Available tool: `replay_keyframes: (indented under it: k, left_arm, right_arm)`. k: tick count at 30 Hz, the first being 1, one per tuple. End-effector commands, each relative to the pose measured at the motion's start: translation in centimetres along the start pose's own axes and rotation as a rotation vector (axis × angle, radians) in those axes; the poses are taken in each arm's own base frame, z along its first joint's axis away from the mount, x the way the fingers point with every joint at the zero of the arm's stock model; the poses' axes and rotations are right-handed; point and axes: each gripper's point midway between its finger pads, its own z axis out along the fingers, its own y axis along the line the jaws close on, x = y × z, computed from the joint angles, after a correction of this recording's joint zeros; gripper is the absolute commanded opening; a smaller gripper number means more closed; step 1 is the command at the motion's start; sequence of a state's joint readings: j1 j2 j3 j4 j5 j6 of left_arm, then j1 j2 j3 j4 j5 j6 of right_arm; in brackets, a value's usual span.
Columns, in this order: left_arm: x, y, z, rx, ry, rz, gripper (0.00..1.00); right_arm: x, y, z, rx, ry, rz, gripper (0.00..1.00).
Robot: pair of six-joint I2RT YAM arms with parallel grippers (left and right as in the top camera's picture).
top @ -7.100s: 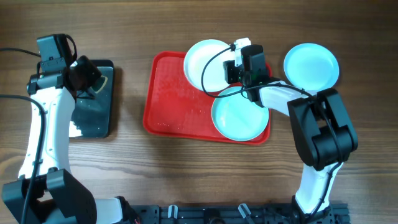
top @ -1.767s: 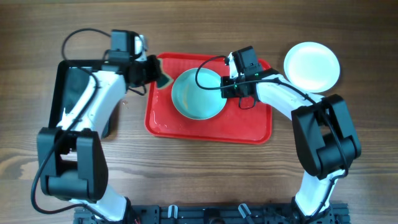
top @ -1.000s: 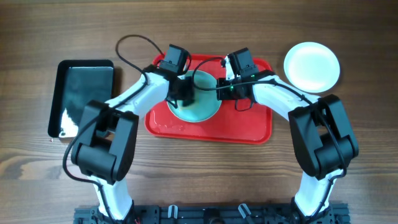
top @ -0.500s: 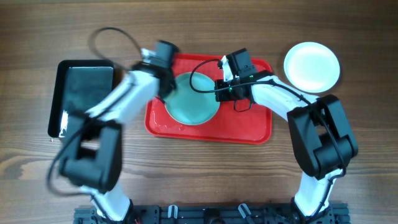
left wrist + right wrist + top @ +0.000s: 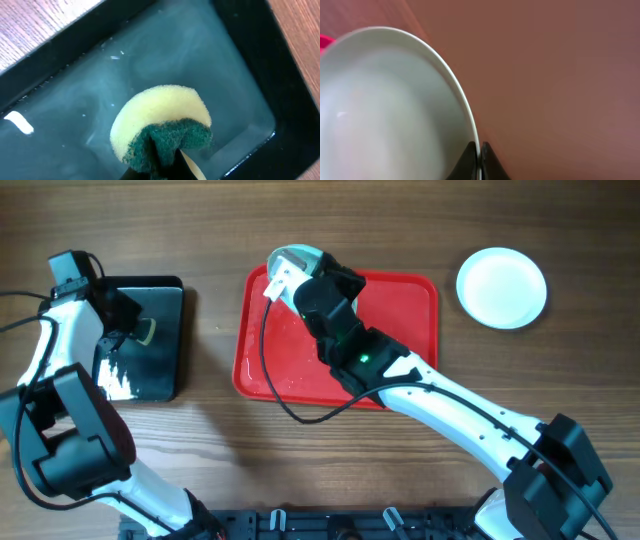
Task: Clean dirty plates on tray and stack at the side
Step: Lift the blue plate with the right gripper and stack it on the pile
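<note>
Pale plate is sitting pinched by its rim in the right gripper, whose jaws are clamping it tight. Seen overhead, that arm is spanning the red tray and holding the plate tilted at the tray's far left corner. A white plate is resting on the table beyond the tray's right end. The left gripper is squeezing a yellow-green sponge over the black tray.

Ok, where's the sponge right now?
The sponge is pinched in the left gripper, over the black tray at the left of the overhead view, well to the left of the red tray.
</note>
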State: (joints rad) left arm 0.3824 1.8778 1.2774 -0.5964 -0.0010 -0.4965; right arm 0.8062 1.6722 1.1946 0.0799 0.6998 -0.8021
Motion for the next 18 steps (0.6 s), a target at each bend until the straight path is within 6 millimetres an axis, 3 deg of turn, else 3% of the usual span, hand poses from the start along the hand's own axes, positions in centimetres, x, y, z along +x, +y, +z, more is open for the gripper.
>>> replay_keyframes:
  k: [1, 2, 3, 5, 8, 10, 11, 12, 13, 14, 15, 16, 17, 18]
  left_arm:
    - [0.2, 0.5, 0.8, -0.009, 0.016, -0.017, 0.08]
    - [0.1, 0.4, 0.8, -0.007, 0.013, -0.017, 0.23]
    - [0.0, 0.4, 0.8, -0.005, 0.01, -0.018, 0.58]
    - [0.0, 0.3, 0.8, -0.004, 0.009, -0.018, 0.71]
    - [-1.0, -0.9, -1.3, 0.045, -0.017, -0.016, 0.7]
    - [-2.2, -2.6, -5.2, 0.141, -0.076, -0.011, 0.7]
    - [-2.9, -3.6, -8.5, 0.207, -0.132, -0.005, 0.74]
    - [-3.3, -3.9, -10.4, 0.232, -0.169, -0.002, 0.84]
    - [-3.3, -3.9, -11.1, 0.239, -0.179, -0.001, 1.0]
    - [-3.3, -3.9, -11.3, 0.239, -0.179, -0.001, 1.0]
    - [-2.9, -3.6, -11.1, 0.228, -0.162, -0.002, 1.0]
    - [-2.7, -3.5, -11.0, 0.222, -0.153, -0.003, 1.0]
    - [-2.6, -3.5, -11.0, 0.221, -0.151, -0.003, 1.0]
    - [-2.6, -3.5, -11.0, 0.221, -0.151, -0.003, 1.0]
  right_arm:
    - [-0.6, -2.8, -0.6, 0.092, 0.002, -0.032, 0.04]
    - [-0.7, -3.0, -0.6, 0.099, -0.003, -0.04, 0.04]
    - [-0.7, -3.0, -0.6, 0.102, -0.001, -0.045, 0.04]
    - [-0.7, -3.0, -0.6, 0.102, -0.001, -0.044, 0.04]
    - [-0.8, -3.1, -0.6, 0.105, -0.003, -0.042, 0.04]
    - [-1.1, -3.5, -0.7, 0.119, -0.015, -0.026, 0.04]
    - [-1.4, -3.9, -0.7, 0.133, -0.025, -0.039, 0.04]
    - [-1.5, -4.0, -0.7, 0.138, -0.027, -0.058, 0.04]
    - [-1.5, -4.0, -0.7, 0.138, -0.027, -0.056, 0.04]
    - [-1.4, -3.4, -0.7, 0.117, -0.032, -0.047, 0.05]
    - [-1.2, -1.4, -0.4, 0.026, -0.047, -0.073, 0.04]
    - [0.1, 2.7, -0.3, -0.157, -0.047, -0.179, 0.04]
    - [0.9, 1.4, -0.2, -0.091, 0.01, -0.16, 0.04]
    - [0.5, -2.3, -0.3, 0.079, 0.037, 0.013, 0.04]
